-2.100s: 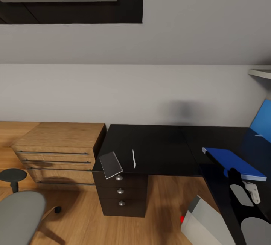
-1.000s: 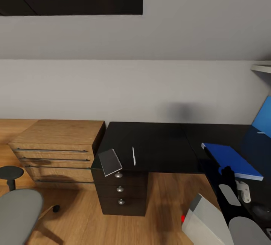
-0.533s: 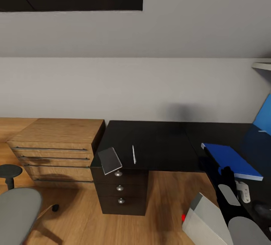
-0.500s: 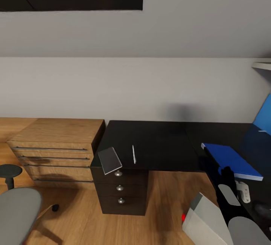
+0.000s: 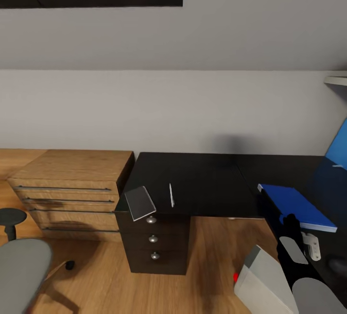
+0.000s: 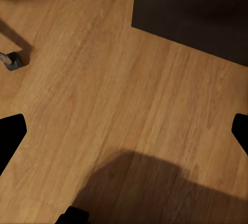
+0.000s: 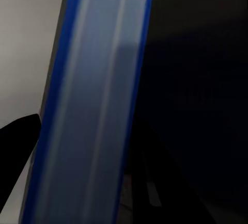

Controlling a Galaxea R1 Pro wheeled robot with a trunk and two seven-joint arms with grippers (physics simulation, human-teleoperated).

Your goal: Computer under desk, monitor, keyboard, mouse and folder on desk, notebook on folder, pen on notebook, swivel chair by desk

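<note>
Left jaws (image 6: pixel 124 131) wide over bare floor (image 6: pixel 103 90); right jaws' opening unclear beside blue book (image 5: pixel 296 205).

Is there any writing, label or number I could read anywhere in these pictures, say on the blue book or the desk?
None: no readable text anywhere.
The blue book has a plain cover.
The desk, its drawers and the wooden cabinet carry no labels.
The grey computer case bears only a red dot.
</note>
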